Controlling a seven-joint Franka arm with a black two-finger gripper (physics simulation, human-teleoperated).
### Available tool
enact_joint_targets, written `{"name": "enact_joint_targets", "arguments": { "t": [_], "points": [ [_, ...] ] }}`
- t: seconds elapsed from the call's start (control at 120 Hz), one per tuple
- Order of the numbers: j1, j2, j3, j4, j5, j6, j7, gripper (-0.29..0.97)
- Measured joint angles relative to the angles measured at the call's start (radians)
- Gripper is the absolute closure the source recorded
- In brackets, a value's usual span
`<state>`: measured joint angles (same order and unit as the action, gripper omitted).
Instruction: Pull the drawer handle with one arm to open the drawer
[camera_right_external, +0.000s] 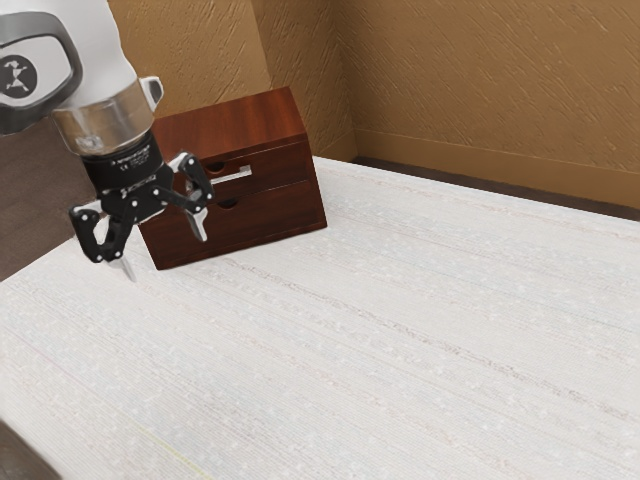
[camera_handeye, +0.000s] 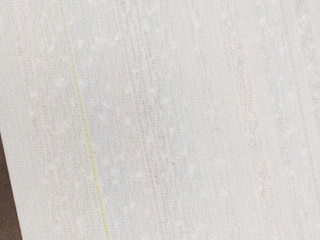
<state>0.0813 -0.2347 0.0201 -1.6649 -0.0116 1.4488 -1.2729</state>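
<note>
A small dark-red wooden cabinet (camera_right_external: 245, 175) stands on the white table (camera_right_external: 420, 330) at the exterior view's upper left. It has two drawers, one above the other. The upper drawer (camera_right_external: 262, 167) carries a pale handle (camera_right_external: 228, 177) and its front looks level with the cabinet face. My gripper (camera_right_external: 161, 248) hangs above the table just in front of the cabinet's left end, fingers spread wide and open, nothing between them. One fingertip (camera_right_external: 201, 232) overlaps the lower drawer front (camera_right_external: 255, 212) in the picture. The wrist view looks down on bare white tabletop (camera_handeye: 175, 125).
Brown textured walls (camera_right_external: 480, 70) rise behind the table and meet in a corner behind the cabinet. The table's near-left edge (camera_right_external: 15, 440) borders dark floor. A faint yellow line (camera_handeye: 90, 150) crosses the tabletop under the hand.
</note>
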Motion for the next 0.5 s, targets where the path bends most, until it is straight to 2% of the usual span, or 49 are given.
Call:
{"name": "enact_joint_targets", "arguments": {
  "t": [0.133,0.2,0.308,0.367,0.425,0.5],
  "points": [
    [-0.008,0.026,0.000,0.011,0.006,0.025,-0.037,0.00],
    [0.002,0.065,-0.005,0.026,0.054,0.032,-0.053,0.00],
    [0.214,0.077,-0.144,0.031,0.095,0.035,-0.079,0.00],
    [0.300,0.081,-0.180,0.033,0.097,0.035,-0.094,0.00],
    [0.351,0.088,-0.189,0.043,0.083,0.037,-0.110,0.00],
    [0.371,0.111,-0.191,0.074,0.072,0.051,-0.132,0.00]
  ]
}}
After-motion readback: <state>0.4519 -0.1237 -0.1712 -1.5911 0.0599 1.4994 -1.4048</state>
